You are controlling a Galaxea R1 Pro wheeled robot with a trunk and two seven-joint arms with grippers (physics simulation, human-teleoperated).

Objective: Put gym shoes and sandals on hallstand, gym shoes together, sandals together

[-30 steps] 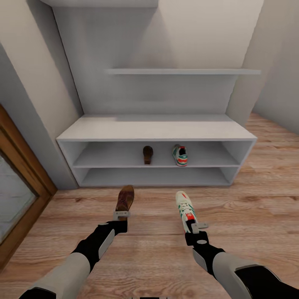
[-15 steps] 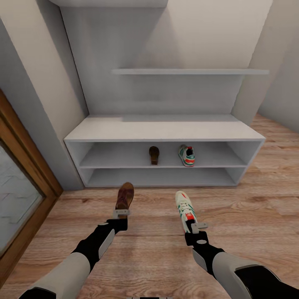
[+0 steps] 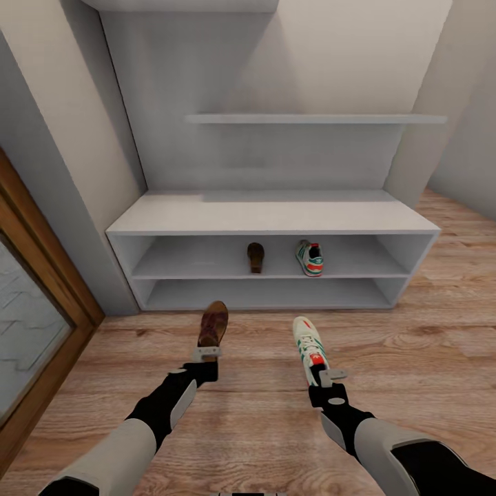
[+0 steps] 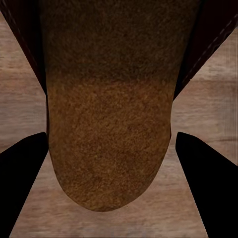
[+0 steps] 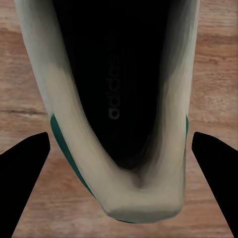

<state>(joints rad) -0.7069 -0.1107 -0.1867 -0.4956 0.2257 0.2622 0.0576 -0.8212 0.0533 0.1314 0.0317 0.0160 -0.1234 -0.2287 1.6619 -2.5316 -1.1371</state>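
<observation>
Facing the hallstand (image 3: 269, 215), a shoe in each gripper.
Left gripper (image 3: 206, 354) pinching a sandal (image 3: 213, 323), right gripper (image 3: 329, 376) pinching a gym shoe (image 3: 308, 341); insole lettering readable up close.

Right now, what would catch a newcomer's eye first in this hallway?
Two arms each hold out a shoe above the wood floor: the left gripper carries a dark brown leather-look sandal, the right gripper a white sneaker with green stripes. Ahead, the pale grey hallstand already has their mates on its upper shelf.
</observation>
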